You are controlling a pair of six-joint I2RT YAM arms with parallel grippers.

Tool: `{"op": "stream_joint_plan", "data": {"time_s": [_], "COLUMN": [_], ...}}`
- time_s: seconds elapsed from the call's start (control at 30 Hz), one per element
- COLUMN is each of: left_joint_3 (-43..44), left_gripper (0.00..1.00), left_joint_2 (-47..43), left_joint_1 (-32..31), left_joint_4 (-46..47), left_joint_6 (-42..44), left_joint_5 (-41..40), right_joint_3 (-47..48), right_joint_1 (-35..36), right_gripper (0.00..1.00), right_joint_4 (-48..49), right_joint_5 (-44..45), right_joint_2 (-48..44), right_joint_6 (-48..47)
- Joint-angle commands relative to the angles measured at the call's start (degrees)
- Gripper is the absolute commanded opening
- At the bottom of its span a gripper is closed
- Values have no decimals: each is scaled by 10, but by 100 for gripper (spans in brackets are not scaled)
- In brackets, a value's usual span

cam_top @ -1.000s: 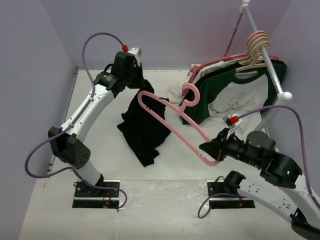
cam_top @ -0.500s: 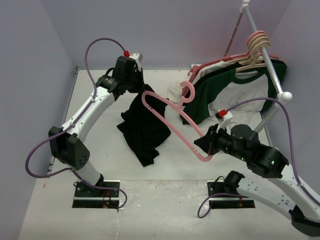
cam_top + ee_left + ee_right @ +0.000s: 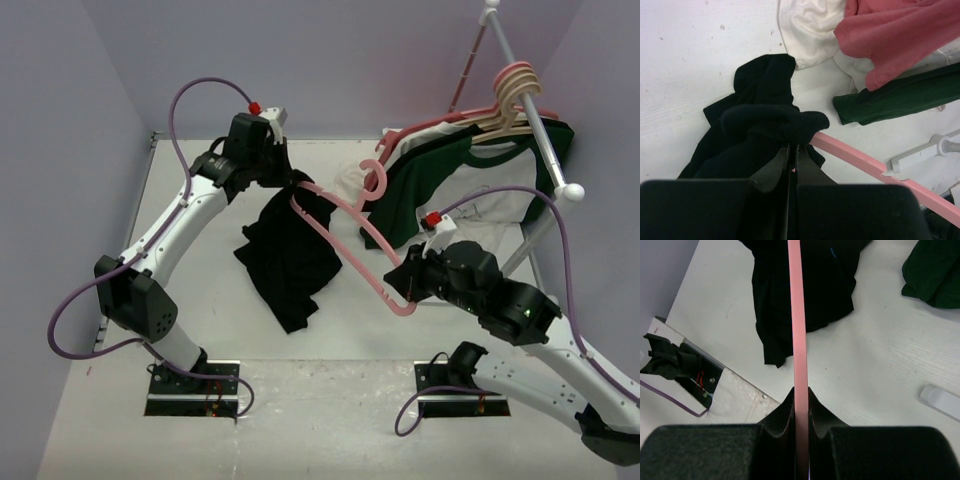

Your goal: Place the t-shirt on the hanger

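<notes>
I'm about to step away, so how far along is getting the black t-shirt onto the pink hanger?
Done: the left pincer is shut on a bunched edge of the black t-shirt, the right pincer on the pink hanger. In hand: the hanger's far end sits at the lifted cloth. Still to do: threading it through; most of the shirt drapes down to the table.

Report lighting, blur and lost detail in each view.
Top external: even, soft light, sharp throughout, only faint shadow beneath the t-shirt. Left wrist: bottom foreground blurred and black, t-shirt folds barely readable, table bright. Right wrist: bottom foreground out of focus, hanger sharper farther up.
</notes>
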Motion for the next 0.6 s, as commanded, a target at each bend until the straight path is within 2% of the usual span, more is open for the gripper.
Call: {"op": "stream_joint_plan", "data": {"time_s": [0.0,0.2,0.3,0.5,0.57], "left_joint_3": [-2,-13,-12,20,30], "left_gripper": [0,0,0,0,0], "left_joint_2": [-24,-28,-39,-87,-100], "left_joint_1": [1,0,0,0,1], "left_joint_4": [25,25,22,4,-3], "left_joint_6": [-1,2,1,-4,-3], "left_joint_5": [32,57,46,1,-7], "right_joint_3": [25,31,59,168,193], "right_joint_1": [1,1,1,20,22], "right_gripper": [0,0,0,0,0], "right_joint_4": [65,104,102,110,129], "right_joint_5": [29,121,144,140,103], "right_joint_2": [16,7,52,158,180], "right_joint_6": [13,76,69,14,-3]}}
